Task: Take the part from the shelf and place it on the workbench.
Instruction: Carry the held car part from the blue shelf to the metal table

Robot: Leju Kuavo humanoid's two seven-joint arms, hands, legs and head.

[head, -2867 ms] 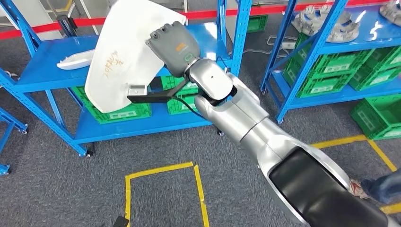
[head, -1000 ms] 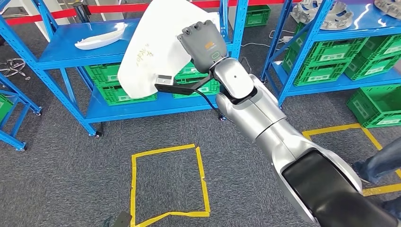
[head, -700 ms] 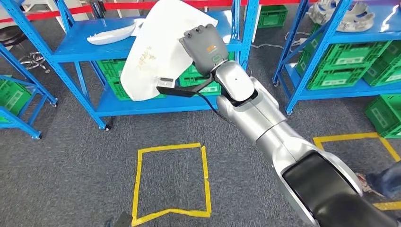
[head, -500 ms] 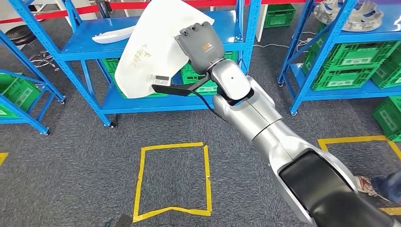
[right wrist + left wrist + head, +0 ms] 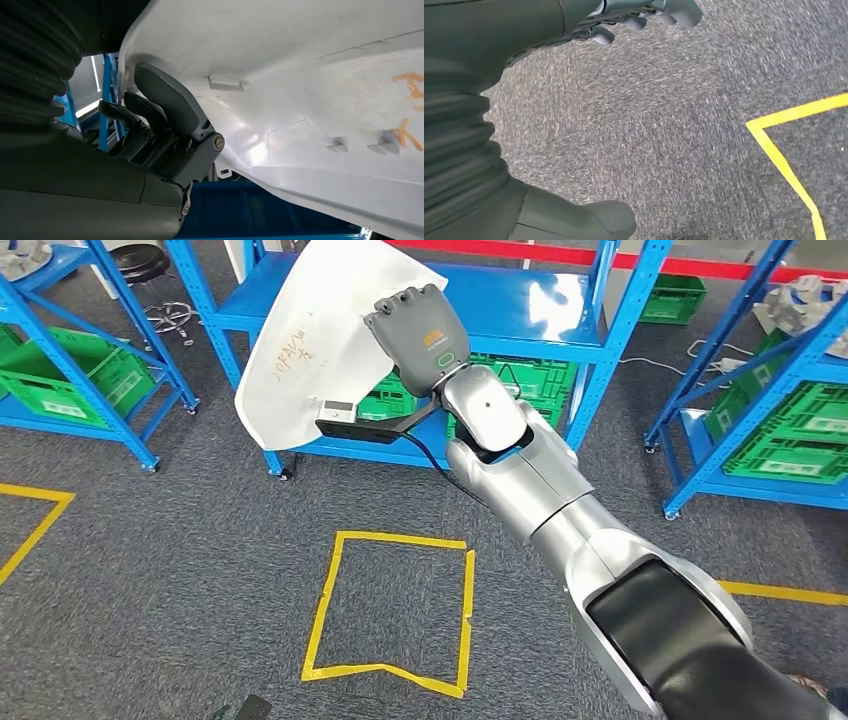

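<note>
The right hand grips the white part, held aloft in front of the blue shelf. The left hand hangs empty, fingers apart. Pickup is done; placing on the workbench remains.

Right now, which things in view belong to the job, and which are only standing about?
Belong to the job:
- white part, held up by the right hand
- blue shelf behind it

Just standing about:
- green crates on the lower shelf level
- yellow tape square on the floor
- black stool
- left hand, holding nothing
</note>
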